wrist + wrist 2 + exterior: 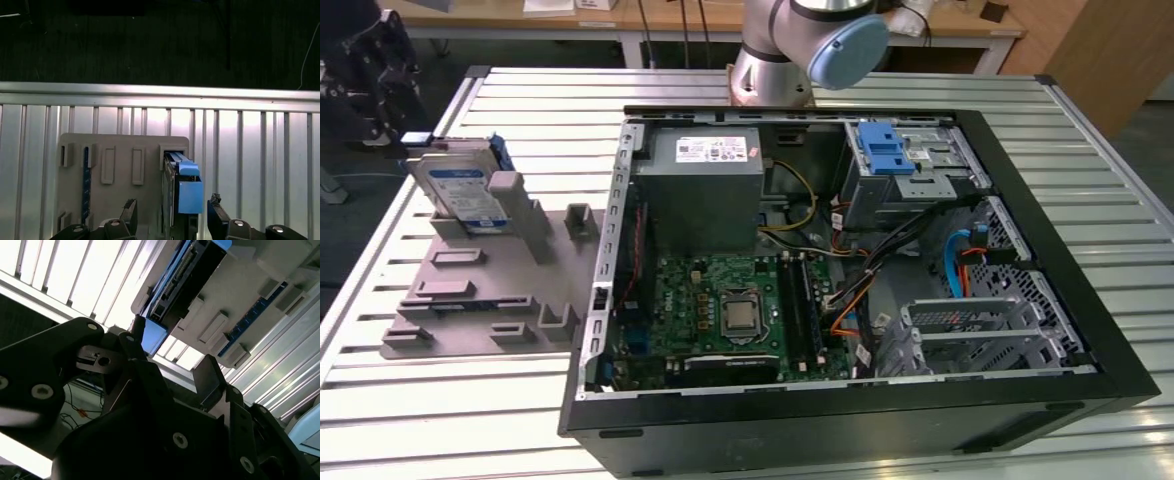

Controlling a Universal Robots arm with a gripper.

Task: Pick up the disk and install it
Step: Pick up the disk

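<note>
Slatted aluminium table is carrying an open black tower case and a grey slotted fixture plate, where the silver, blue-framed disk is standing on edge. Judging it rigid, dense, slick and shock-sensitive, you are best clamping its flat faces. The exterior view is showing its label; the first wrist view is showing the black gripper part open, fingers straddling the disk untouched.

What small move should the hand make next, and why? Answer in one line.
Probably ease down over the disk: the open hand straddles its blue-framed top edge, apparently not gripping yet, and the disk stands upright in the grey holder.
</note>
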